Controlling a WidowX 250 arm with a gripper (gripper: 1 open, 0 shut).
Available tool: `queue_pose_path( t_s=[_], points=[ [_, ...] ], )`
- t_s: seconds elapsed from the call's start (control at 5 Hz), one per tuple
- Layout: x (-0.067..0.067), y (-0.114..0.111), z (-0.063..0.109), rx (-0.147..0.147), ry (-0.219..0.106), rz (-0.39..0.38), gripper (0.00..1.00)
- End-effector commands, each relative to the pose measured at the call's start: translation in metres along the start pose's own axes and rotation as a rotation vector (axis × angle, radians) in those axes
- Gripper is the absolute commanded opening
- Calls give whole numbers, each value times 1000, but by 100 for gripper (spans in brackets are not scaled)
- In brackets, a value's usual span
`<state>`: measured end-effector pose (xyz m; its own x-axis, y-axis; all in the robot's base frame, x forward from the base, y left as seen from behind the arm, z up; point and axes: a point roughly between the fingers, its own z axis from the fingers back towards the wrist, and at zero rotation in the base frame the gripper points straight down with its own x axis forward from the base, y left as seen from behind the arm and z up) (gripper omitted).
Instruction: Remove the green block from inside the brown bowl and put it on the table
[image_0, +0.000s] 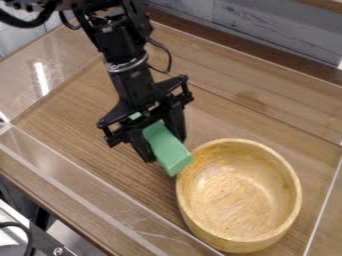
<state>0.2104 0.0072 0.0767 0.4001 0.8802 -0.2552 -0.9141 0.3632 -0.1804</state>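
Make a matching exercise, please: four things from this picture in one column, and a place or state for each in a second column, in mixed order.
Things:
1. green block
2. brown bowl
3. gripper
4. table

States:
a. empty inside
b. held between the fingers, beside the bowl's left rim
c. wood grain, bordered by clear walls
d. shut, pointing steeply down

Pairs: 1-b, 2-a, 3-d, 4-c
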Motion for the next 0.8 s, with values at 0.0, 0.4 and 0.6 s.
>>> queue_pose_path(
  t_s=[0.0,0.4,0.6],
  points=[
    [9,-9,11,-44,-29,10,0],
    [15,-10,11,-58,-37,37,0],
    [18,-10,11,-61,-40,46,0]
  ],
)
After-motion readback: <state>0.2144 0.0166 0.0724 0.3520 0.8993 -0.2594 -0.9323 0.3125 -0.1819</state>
